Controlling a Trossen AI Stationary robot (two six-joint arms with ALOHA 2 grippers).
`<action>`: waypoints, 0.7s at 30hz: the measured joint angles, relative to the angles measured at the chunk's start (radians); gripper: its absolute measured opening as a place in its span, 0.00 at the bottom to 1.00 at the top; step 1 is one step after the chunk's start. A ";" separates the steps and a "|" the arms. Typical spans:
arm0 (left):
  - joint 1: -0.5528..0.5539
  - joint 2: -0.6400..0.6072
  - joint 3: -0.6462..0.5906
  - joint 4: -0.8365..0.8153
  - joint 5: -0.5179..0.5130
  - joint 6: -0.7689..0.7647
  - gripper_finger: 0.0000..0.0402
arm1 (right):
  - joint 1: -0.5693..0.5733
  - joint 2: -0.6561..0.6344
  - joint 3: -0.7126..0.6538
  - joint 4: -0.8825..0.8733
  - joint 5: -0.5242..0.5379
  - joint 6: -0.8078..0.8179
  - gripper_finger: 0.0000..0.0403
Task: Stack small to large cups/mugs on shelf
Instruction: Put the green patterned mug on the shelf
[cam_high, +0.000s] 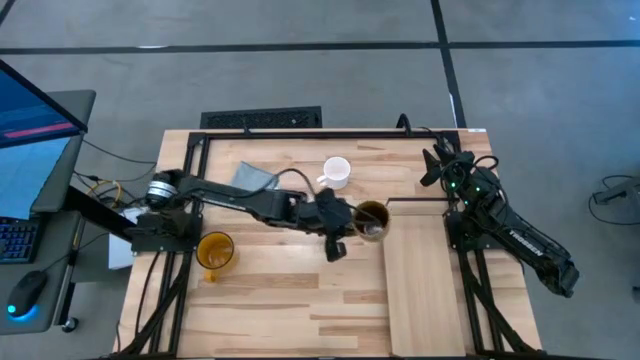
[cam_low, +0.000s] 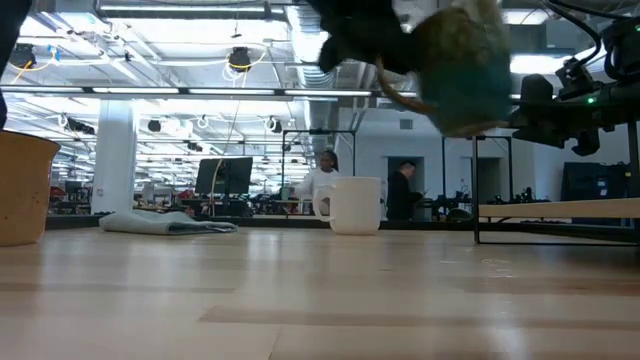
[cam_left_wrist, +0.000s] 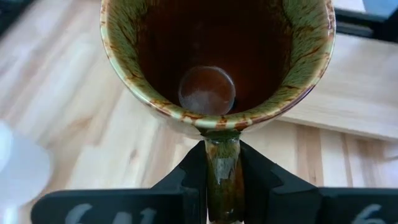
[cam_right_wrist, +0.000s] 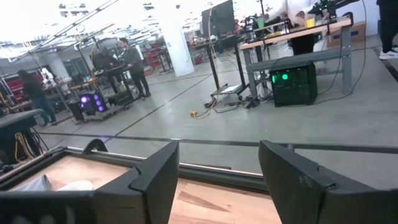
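My left gripper (cam_high: 345, 228) is shut on the dark brown mug (cam_high: 372, 220), which is held in the air just left of the far end of the pale wooden shelf (cam_high: 425, 280). The low view shows the mug (cam_low: 462, 70) high above the tabletop. The white mug (cam_high: 337, 172) stands on its base on the table, farther back. The yellow-orange mug (cam_high: 214, 250) stands on the table at the left. My right gripper (cam_right_wrist: 217, 180) is open and empty, over the table's far right part (cam_high: 432, 165). My left gripper pinches the brown mug's handle (cam_left_wrist: 222, 165) between its two fingers, one finger (cam_left_wrist: 189, 177) on each side of it. The fingers come from the table's left. The mug is lifted clear of the table and tilted, its mouth (cam_left_wrist: 214, 56) toward the wrist camera.
A grey-blue cloth (cam_high: 255, 178) lies on the table at the back left, also seen in the low view (cam_low: 165, 222). The shelf stands raised on thin dark legs (cam_low: 560, 210). People stand in the room behind the table (cam_low: 325, 175).
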 joint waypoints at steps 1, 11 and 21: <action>0.000 0.035 0.040 -0.018 0.008 0.018 0.10 | -0.001 0.000 0.000 0.000 0.000 0.000 0.61; 0.000 0.306 0.494 -0.226 0.100 0.137 0.10 | -0.001 0.029 0.000 0.000 0.001 0.000 0.61; 0.031 0.484 0.726 -0.305 0.194 0.137 0.10 | -0.001 0.031 0.000 0.000 0.000 0.000 0.61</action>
